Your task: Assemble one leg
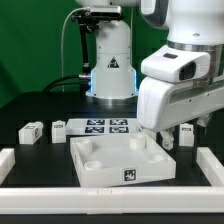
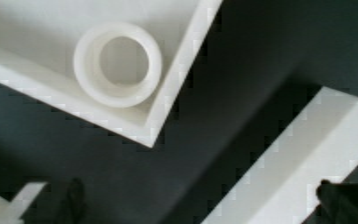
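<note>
since the jaws hang apart w/ nothing between them near the panel (image 1: 110, 165) corner, the leg (image 1: 185, 132) stands unheld on the table (image 1: 40, 152) at exterior view's right – prob light, stiff, slick plastic; pinch its flat sides

- Robotics lab bench, purpose-built test cell.
- White robot arm (image 1: 178, 72) mounted at the bench's rear; its base column (image 1: 110, 45) carries a warning-triangle sticker (image 1: 111, 64).
- Matte black tabletop (image 1: 40, 150), fenced by low white walls (image 1: 18, 160).
- Marker board (image 1: 100, 127) flat on the table, several b/w fiducial tags on it.
- Same kind of tag on the white square panel (image 1: 118, 160) and on a loose leg (image 1: 30, 131): parts set up for camera tracking.
- Green backdrop (image 1: 30, 40) behind; black cable (image 1: 66, 45) beside the base.
</note>
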